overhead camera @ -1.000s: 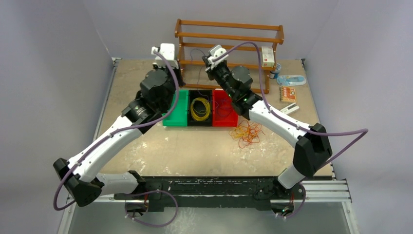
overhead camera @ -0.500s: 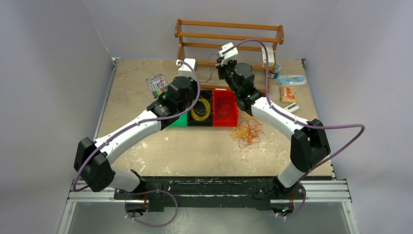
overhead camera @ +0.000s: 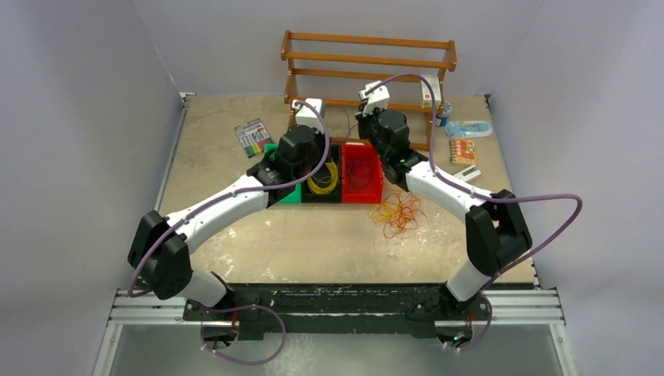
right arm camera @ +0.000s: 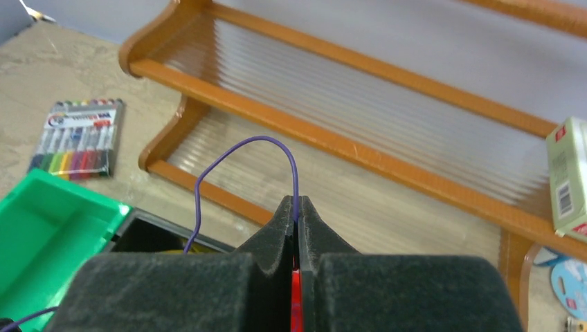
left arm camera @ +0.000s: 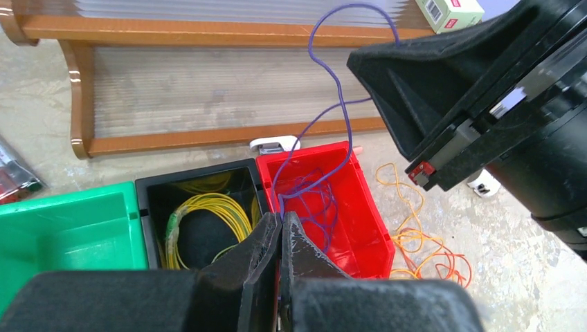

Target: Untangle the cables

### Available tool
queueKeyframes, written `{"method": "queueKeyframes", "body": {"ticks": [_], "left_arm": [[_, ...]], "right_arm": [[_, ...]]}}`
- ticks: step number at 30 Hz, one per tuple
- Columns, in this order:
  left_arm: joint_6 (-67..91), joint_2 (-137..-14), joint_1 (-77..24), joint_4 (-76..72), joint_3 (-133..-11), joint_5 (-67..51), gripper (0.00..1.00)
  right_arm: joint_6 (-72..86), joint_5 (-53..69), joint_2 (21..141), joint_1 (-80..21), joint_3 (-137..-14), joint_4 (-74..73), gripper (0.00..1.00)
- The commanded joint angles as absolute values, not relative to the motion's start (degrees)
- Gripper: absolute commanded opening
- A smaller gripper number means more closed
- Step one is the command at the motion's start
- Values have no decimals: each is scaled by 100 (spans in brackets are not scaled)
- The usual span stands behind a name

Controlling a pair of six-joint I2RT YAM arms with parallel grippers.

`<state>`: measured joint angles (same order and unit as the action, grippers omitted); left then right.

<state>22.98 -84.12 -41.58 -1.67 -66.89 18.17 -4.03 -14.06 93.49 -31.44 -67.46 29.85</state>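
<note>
3 colours of fine wire share the table [overhead camera: 313,243]. Nearest, the orange cables [overhead camera: 398,213] lie in a loose tangle just right of the red bin [overhead camera: 362,197]. The yellow cables [overhead camera: 322,177] sit coiled in the black bin [overhead camera: 322,198] beside it. Both arms reach far over the bins, elbows spread wide to left and right, wrists close together. The left gripper [left arm camera: 280,232] is pinched tight on the purple cable [left arm camera: 325,117] above the red bin, where more purple loops rest. The right gripper [right arm camera: 296,211], farther, is clamped on what appears to be the same strand, which arches between the 2 in front of the wooden rack [overhead camera: 368,55]. The wire looks light, limp and springy, and likely to snag. A hold on 1 free strand, clear of crossings, seems safest.
</note>
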Motion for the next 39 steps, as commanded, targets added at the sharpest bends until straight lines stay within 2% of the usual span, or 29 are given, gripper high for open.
{"method": "queueKeyframes", "body": {"ticks": [1, 20, 28, 39], "left_arm": [[2526, -8519, -4122, -834, -6508, 1651, 0], [2512, -9539, -4130, -1696, -6830, 1273, 0], [2540, -10001, -4128, -1805, -7149, 999, 0], [2547, -10710, -4131, -2171, -7385, 848, 0]], "right_arm": [[-180, -1596, 9285, -3079, -6472, 3219, 0], [385, -1783, 9159, -2692, -5663, 2455, 0], [326, -2088, 9218, -2615, -5706, 2198, 0], [335, -1578, 9128, -2619, -5791, 2084, 0]]}}
